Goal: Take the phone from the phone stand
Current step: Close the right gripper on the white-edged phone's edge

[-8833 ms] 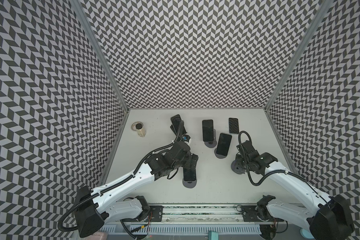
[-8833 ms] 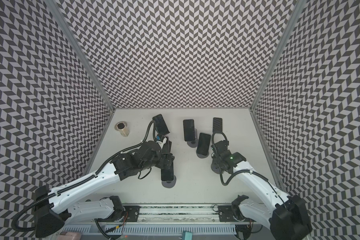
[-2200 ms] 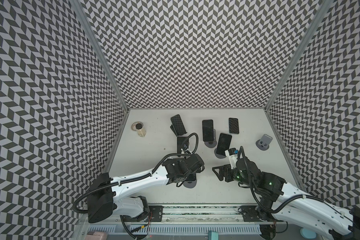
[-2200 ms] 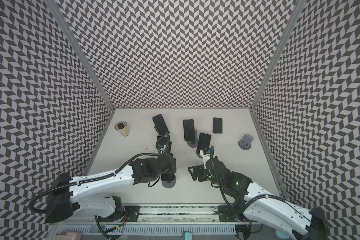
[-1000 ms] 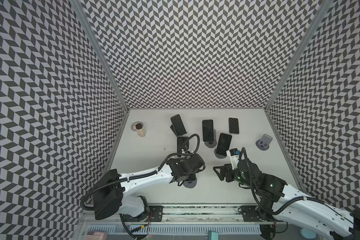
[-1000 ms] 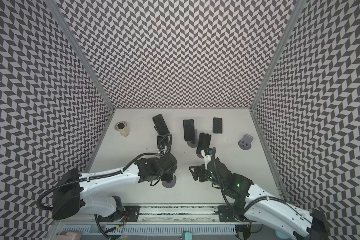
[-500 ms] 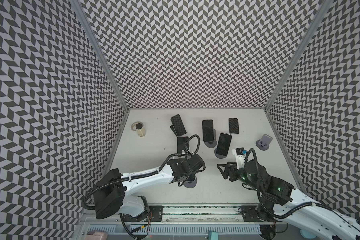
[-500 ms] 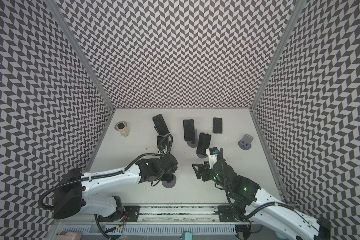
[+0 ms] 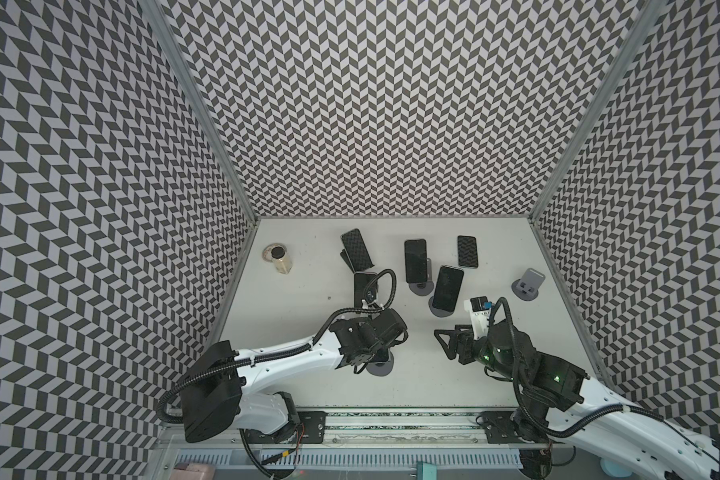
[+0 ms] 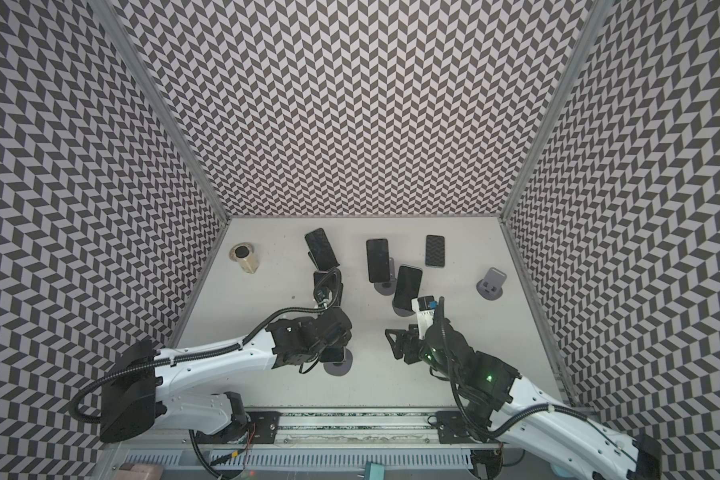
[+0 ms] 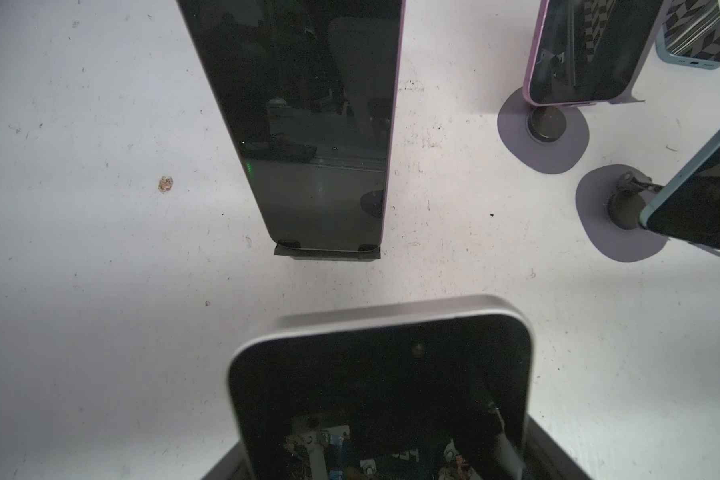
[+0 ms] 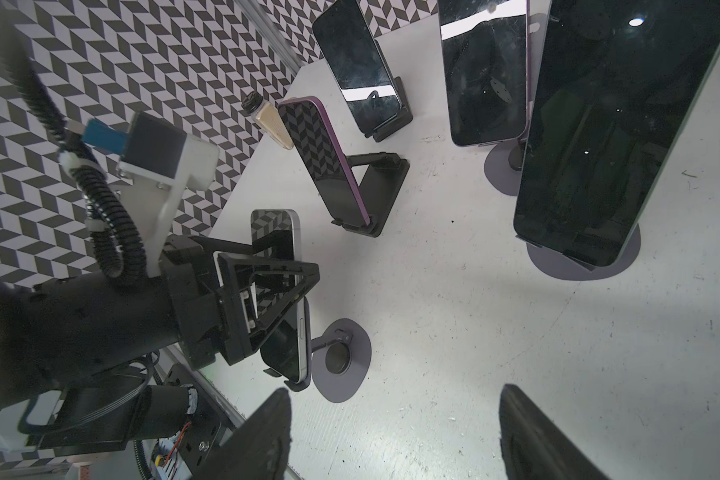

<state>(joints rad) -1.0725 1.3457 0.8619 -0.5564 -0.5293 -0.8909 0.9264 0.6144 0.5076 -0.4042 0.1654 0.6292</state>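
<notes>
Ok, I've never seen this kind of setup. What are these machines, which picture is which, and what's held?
Two robot arms with pincer hands work over a table. Two pictures look down from overhead; two come from a camera on each wrist. Several phones lean on stands, like this middle phone; there is also a flat phone, an empty stand and a bottle. The left gripper straddles the near phone on its round stand; whether it grips is unclear. The right gripper is open, empty.

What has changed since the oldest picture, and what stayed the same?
The right gripper let go of the empty grey stand, left nearer the right wall, and drew back frontward, jaws open. The left gripper sank around the nearest phone on its round stand. The other phones and jar stayed.
</notes>
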